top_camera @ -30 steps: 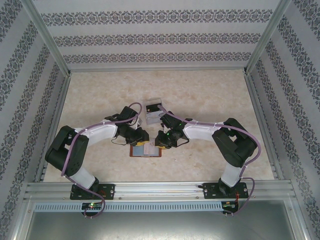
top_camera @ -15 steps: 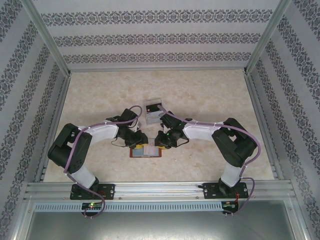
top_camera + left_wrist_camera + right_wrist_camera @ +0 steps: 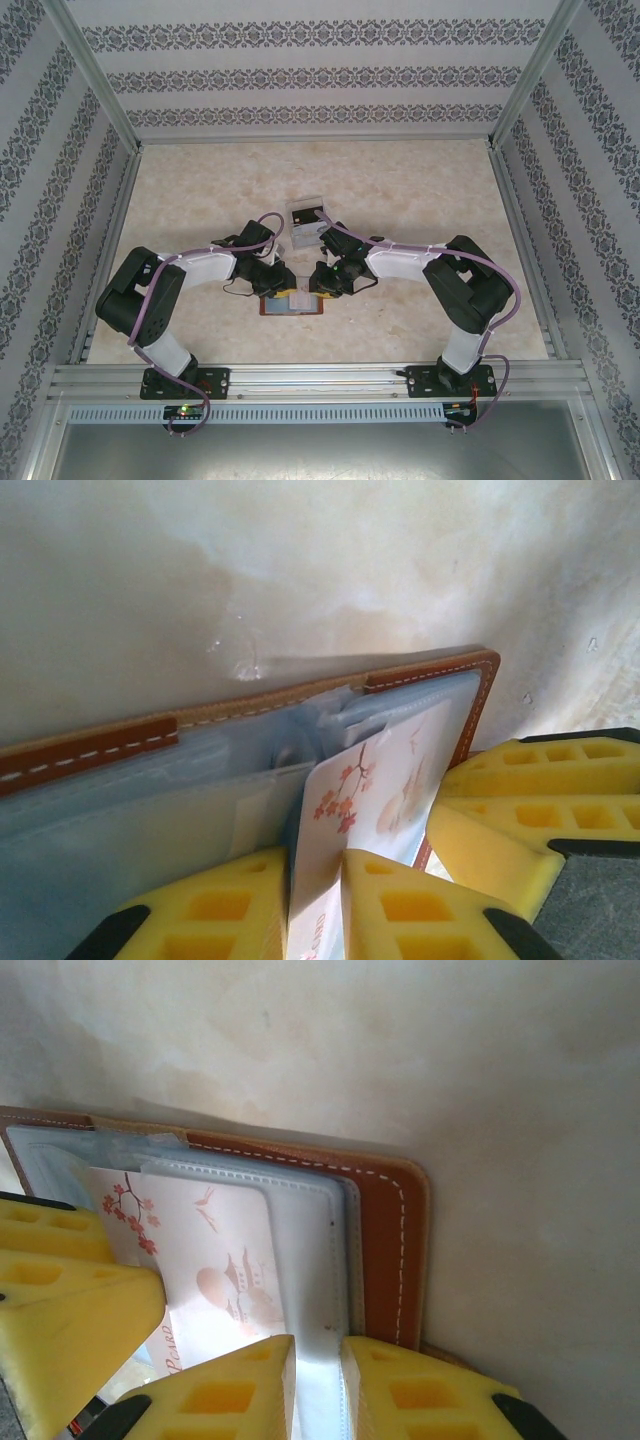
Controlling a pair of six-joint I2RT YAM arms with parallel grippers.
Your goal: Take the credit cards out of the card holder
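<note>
The left tool (image 3: 316, 905) is closing on a blossom-printed credit card (image 3: 372, 780) between its yellow pads, over the grey-blue pockets of the card holder (image 3: 90, 748). The right tool (image 3: 318, 1380) stands part open at the edge of the holder's pale inner sleeve. The overhead view adds placement: the holder lies open on the counter (image 3: 420, 200), with both tools meeting over it and a clear tray (image 3: 305, 220) just behind.

Card holder (image 3: 90, 748): reddish-brown leather, smooth, faint sheen, pale stitched edge; inner pockets of grey-blue translucent plastic, slightly glossy. Credit card (image 3: 370, 790): smooth white plastic, printed with blossoms, satin finish. Gripper fingers (image 3: 200, 920): yellow moulded plastic, matt, honeycomb-celled. Table (image 3: 420, 190): beige marbled top, smooth, matt. Frame rail (image 3: 320, 378): bare brushed metal.
</note>
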